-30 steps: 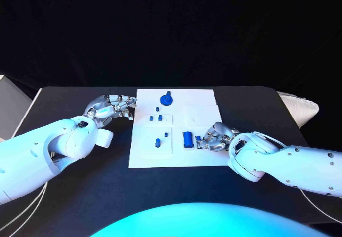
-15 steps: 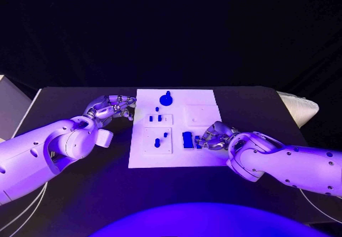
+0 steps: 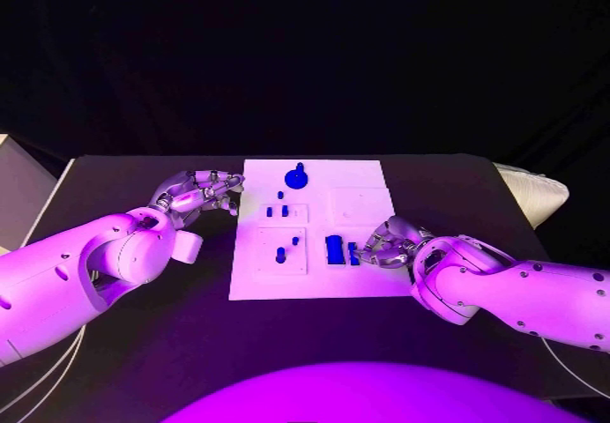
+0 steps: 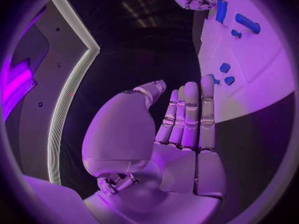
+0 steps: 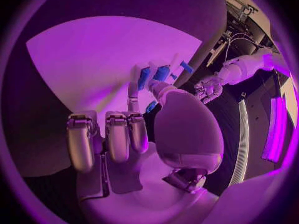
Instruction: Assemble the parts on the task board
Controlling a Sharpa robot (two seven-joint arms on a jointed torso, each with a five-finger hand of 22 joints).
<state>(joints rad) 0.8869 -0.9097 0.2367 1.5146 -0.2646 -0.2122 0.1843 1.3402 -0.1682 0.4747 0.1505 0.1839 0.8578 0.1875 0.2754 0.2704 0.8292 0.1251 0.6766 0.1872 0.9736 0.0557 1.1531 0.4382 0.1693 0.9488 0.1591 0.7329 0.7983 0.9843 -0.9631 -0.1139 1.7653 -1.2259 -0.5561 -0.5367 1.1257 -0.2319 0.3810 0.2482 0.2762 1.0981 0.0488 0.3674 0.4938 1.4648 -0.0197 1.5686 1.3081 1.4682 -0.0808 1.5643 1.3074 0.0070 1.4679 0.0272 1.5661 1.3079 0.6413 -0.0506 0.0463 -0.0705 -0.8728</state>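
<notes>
The white task board lies mid-table with several small blue parts on it. A round blue part stands at its far end, and a blue block stands near its right side. My right hand hovers over the board just right of the block. Its thumb and one finger are near but do not hold a small blue part, also seen in the right wrist view as the small blue part; the other fingers are curled in. My left hand hovers off the board's left edge, and its fingers are straight and hold nothing.
Small blue pegs stand in the board's left squares, with further pegs nearer me. The black table extends on both sides of the board. A pale object lies at the table's right edge.
My right hand has shifted slightly toward me and to the right, the small part staying in place. The left hand has not moved.
</notes>
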